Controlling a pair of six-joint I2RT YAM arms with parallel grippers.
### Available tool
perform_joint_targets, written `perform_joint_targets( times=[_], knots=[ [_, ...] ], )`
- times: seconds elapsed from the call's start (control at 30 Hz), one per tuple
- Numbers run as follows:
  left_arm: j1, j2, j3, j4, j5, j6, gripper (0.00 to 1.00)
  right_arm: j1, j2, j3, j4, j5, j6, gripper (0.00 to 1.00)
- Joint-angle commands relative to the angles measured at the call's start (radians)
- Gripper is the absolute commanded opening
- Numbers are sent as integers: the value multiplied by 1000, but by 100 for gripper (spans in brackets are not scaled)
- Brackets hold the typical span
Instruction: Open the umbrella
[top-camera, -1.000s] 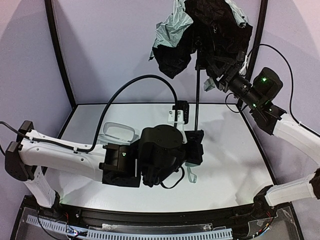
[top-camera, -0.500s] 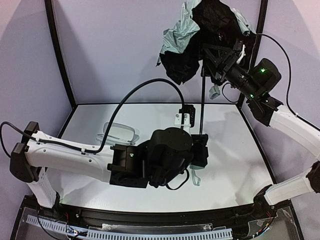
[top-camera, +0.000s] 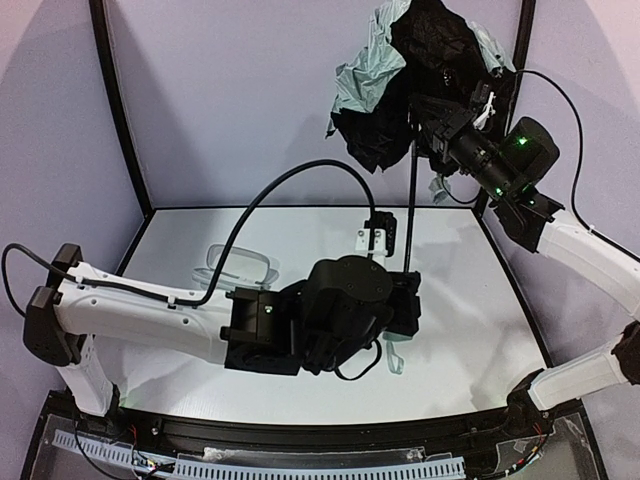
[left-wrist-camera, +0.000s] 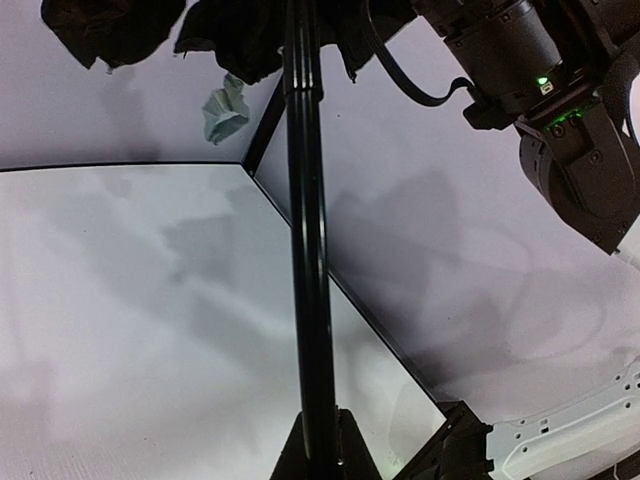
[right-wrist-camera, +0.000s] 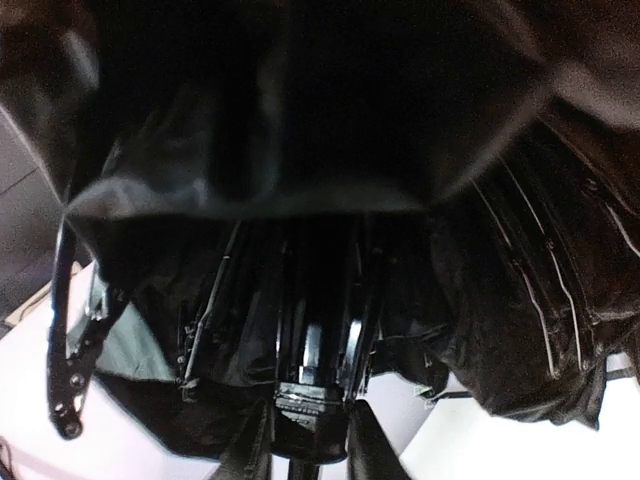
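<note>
- right gripper (right-wrist-camera: 310, 432): spread a second ago, now pinching the runner (right-wrist-camera: 312, 395) of the umbrella (top-camera: 372, 78). It is set to push up.
- Just above it: canopy (right-wrist-camera: 300, 120) bunched, so not open yet.
- Straight below: left gripper (left-wrist-camera: 320, 458) pressed shut on the base of the shaft (left-wrist-camera: 305, 250), which still stands nearly upright.
- Count: one umbrella, two grippers, and one storage case (top-camera: 238, 265) left of the left gripper.

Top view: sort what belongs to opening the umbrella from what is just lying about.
Part of the job:
umbrella, canopy raised and crumpled
left gripper, clamped on the shaft's lower end
right gripper, around the runner under the canopy

Lying about:
storage case, on the table, untouched
</note>
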Motion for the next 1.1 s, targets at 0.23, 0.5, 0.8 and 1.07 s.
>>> perform_joint_targets(
  times=[0.23, 0.5, 0.8, 1.07],
  knots=[
    [-1, 29, 146, -252, 345, 140, 1, 5, 49, 176, -103, 402, -229, 0],
    [-1, -2, 87, -334, 770, 190, 1, -15, 151, 340, -127, 630, -328, 0],
    [-1, -95, -27, -318, 953, 128, 1, -81, 258, 482, -137, 704, -383, 0],
    [0, -161, -71, -326, 1078, 32, 1, -136, 341, 605, -153, 824, -451, 0]
  ],
)
